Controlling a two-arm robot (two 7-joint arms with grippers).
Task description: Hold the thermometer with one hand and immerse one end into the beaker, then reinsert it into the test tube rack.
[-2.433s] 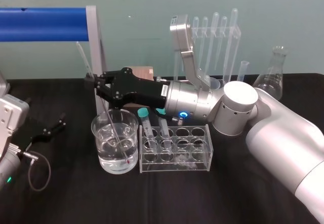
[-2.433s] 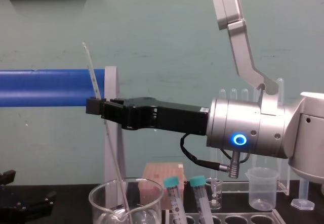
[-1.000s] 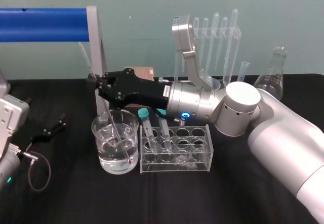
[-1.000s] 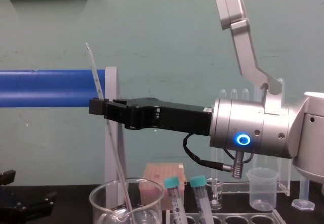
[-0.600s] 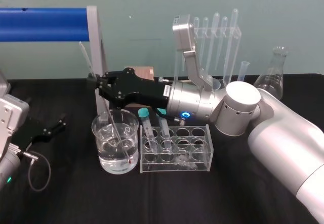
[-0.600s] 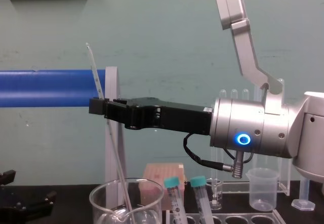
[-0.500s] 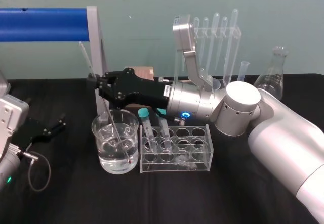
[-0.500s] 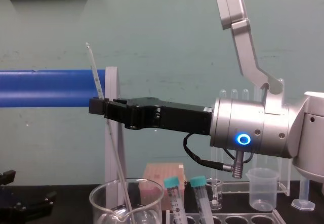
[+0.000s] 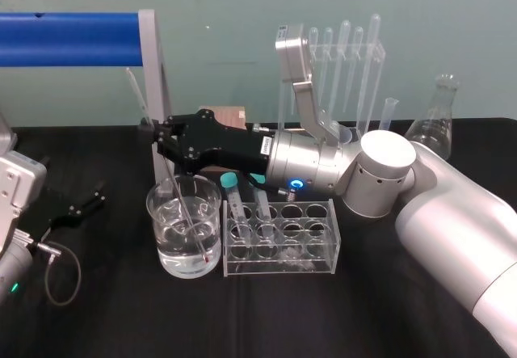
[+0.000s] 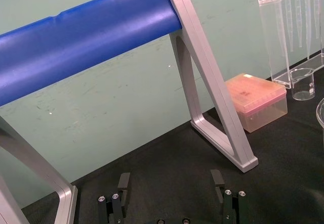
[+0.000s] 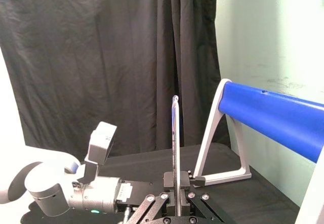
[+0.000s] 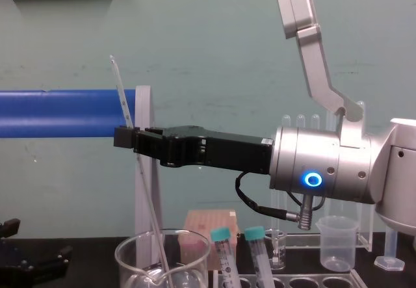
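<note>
Thermometer [image 12: 121, 93] tip nearer beaker [image 9: 160, 243] wall, right pincer [image 9: 156, 136] clamped on it, left pincer [image 10: 170, 179] apart

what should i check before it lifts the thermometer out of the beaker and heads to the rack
1. Grip: the right end effector is shut on the upper part of the thermometer: ok.
2. Immersion: the lower end sits in the water inside the beaker: ok.
3. Tip resting on the beaker's bottom: cannot tell.
4. Tilt: the thermometer leans and is not upright for a rack hole: not ok.
5. Free holes: the test tube rack has open holes to the right of the two capped tubes: ok.
6. Other arm: the left end effector is open and parked at the left, apart from the beaker: ok.
</note>
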